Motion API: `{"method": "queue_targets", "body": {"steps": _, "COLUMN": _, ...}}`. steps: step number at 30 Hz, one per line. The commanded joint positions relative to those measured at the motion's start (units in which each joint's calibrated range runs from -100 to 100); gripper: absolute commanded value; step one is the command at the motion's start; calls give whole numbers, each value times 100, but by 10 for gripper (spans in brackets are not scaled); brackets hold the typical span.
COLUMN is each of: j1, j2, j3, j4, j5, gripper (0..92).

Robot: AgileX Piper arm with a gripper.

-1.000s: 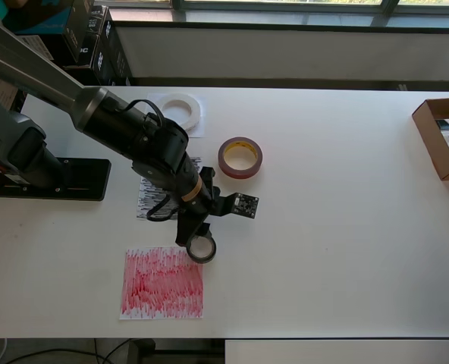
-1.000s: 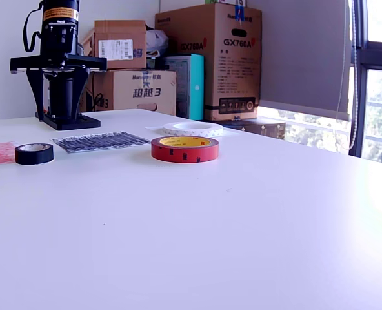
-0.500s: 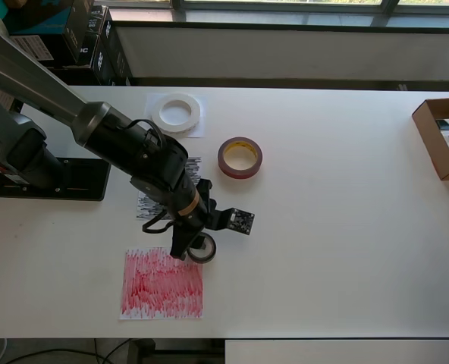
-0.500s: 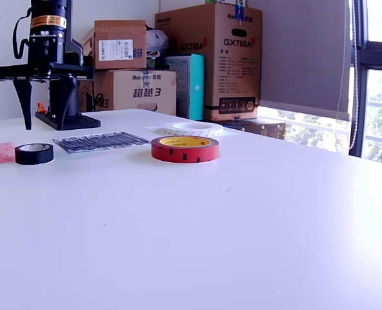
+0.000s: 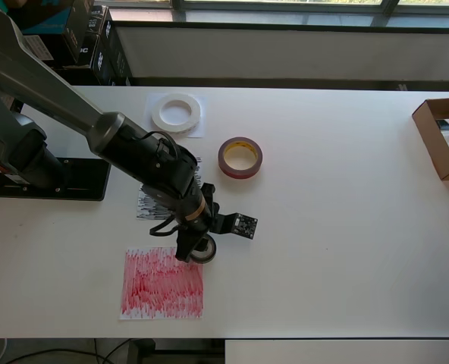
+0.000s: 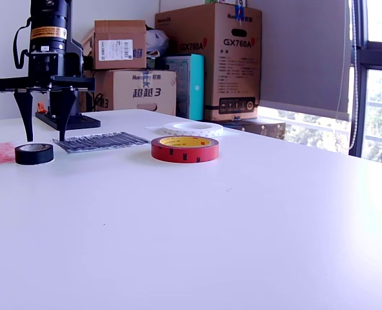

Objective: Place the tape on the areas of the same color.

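Observation:
A small black roll (image 5: 208, 255) lies over the top right corner of the red scribbled sheet (image 5: 162, 283). My gripper (image 5: 196, 246) hangs over it, open and empty. In the exterior view the gripper (image 6: 45, 137) points straight down, its fingertips (image 6: 29, 134) just above and slightly behind the black roll (image 6: 34, 153). The black scribbled sheet (image 5: 150, 203) is partly hidden under my arm. The dark red roll (image 5: 240, 158) lies on bare table. The white ring (image 5: 176, 112) sits on the white sheet (image 5: 197, 128).
An open cardboard box (image 5: 440, 138) stands at the overhead view's right edge. The arm's black base (image 5: 54, 179) is at the left. Stacked cartons (image 6: 207, 61) stand beyond the table's far edge in the exterior view.
The gripper has come down toward the black roll and stays open. The rolls and sheets have not moved.

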Motion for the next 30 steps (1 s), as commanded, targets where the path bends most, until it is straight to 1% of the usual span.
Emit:
{"method": "queue_targets", "body": {"steps": 1, "j1": -13, "j2": 103, "j3": -83, "j4": -2, "j5": -33, "gripper": 572}}
{"method": "queue_targets", "body": {"steps": 28, "j1": -13, "j2": 375, "j3": -110, "j4": -2, "j5": -41, "gripper": 572}}
{"method": "queue_targets", "body": {"steps": 30, "j1": -13, "j2": 375, "j3": -110, "j4": -2, "j5": -41, "gripper": 539}}
